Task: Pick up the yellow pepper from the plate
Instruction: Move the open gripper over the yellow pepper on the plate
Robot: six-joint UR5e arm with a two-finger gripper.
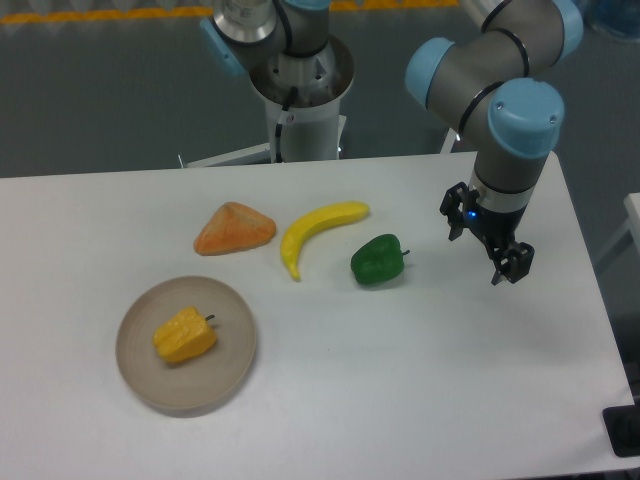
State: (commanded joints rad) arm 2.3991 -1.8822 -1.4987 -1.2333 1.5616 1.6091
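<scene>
The yellow pepper (184,335) lies on its side in the middle of the round beige plate (223,377) at the front left of the table, its short dark stem pointing right. My gripper (488,247) hangs far off to the right, past the green pepper, well apart from the plate. Its two dark fingers (514,263) point down and stand apart with nothing between them.
A green pepper (378,259) sits mid-table, left of the gripper. A yellow banana (315,232) and an orange wedge (233,229) lie behind the plate. The robot base (300,95) stands at the table's back edge. The table's right edge runs close to the gripper.
</scene>
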